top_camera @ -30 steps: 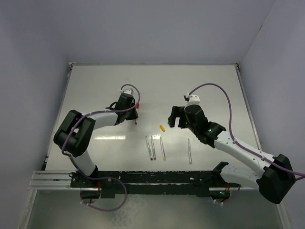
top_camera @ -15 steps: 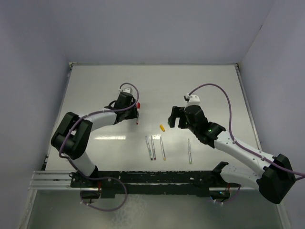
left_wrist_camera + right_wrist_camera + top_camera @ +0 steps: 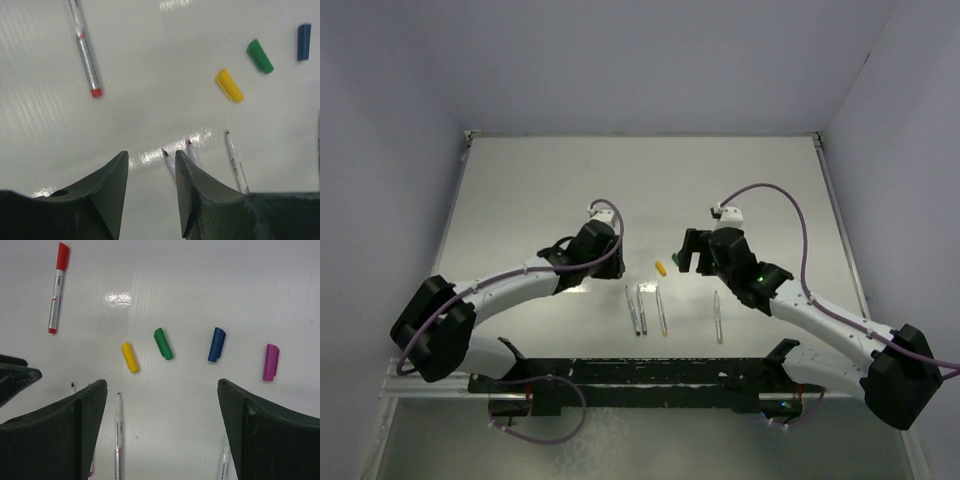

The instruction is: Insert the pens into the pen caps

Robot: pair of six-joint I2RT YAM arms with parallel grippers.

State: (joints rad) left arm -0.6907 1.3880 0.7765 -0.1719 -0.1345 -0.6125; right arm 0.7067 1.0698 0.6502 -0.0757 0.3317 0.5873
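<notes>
Moved: since a second ago my left arm has swung in toward the middle, carrying the left hand off the red pen and toward the bare pens.
Left hand: fingers parted, gripping nothing; two bare pen tips lie just ahead of it, and the red pen is well apart from it.
Right hand: spread wide and empty above the table; the yellow cap, green cap, blue cap and purple cap lie in a row just beyond it.
Views: overhead I make out only the yellow and green caps; the right wrist shows all four, plus the red pen wearing its cap.
</notes>
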